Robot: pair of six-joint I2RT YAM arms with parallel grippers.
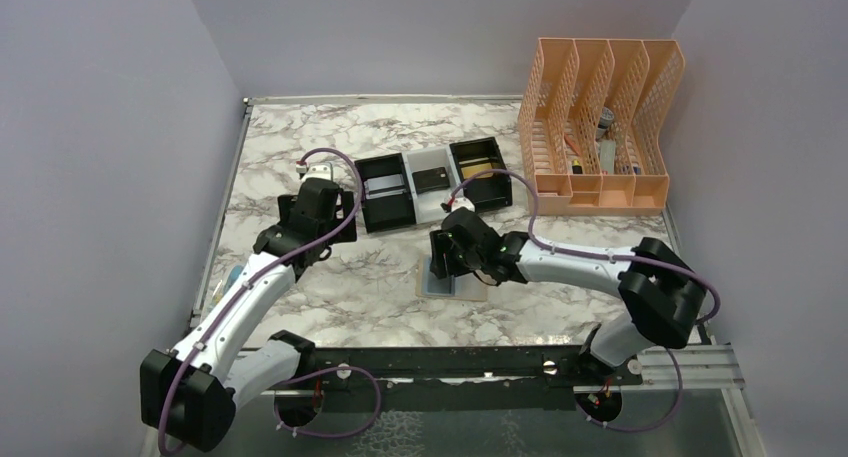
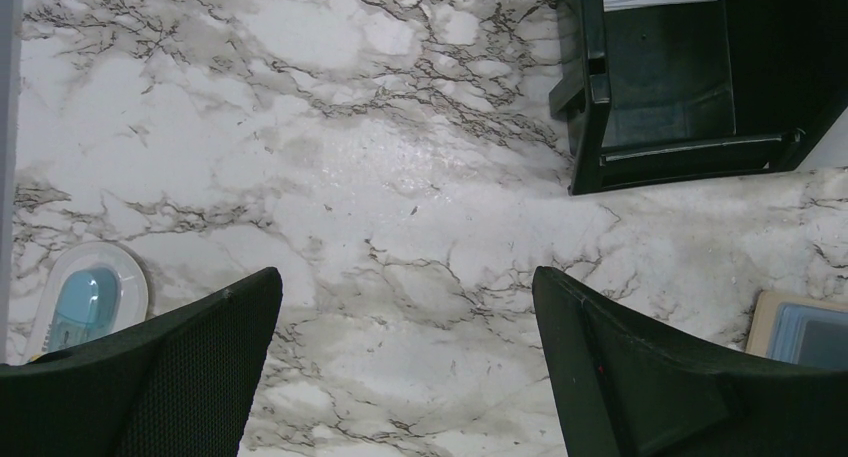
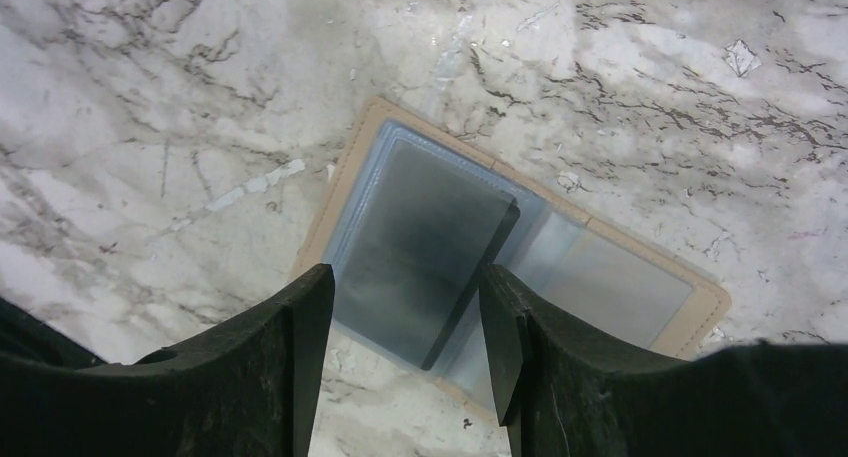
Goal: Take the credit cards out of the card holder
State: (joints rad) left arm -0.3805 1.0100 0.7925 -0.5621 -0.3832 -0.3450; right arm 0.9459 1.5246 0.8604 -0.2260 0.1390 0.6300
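1. My right gripper [image 3: 405,272] is released, jaws parted and empty, straddling a thin dark grey plastic card [image 3: 420,247]
2. Card lies directly under it, on the flat tan two-panel card holder [image 3: 620,287] with clear pockets
3. I reckon it's light, stiff, slick; pinch across its long edges
4. My left gripper [image 2: 405,277] is wide open, marble tabletop [image 2: 350,157] below

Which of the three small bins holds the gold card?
The right-end black bin, beside the peach mesh organizer. The white middle bin holds a dark card; the left black bin, a silvery card.
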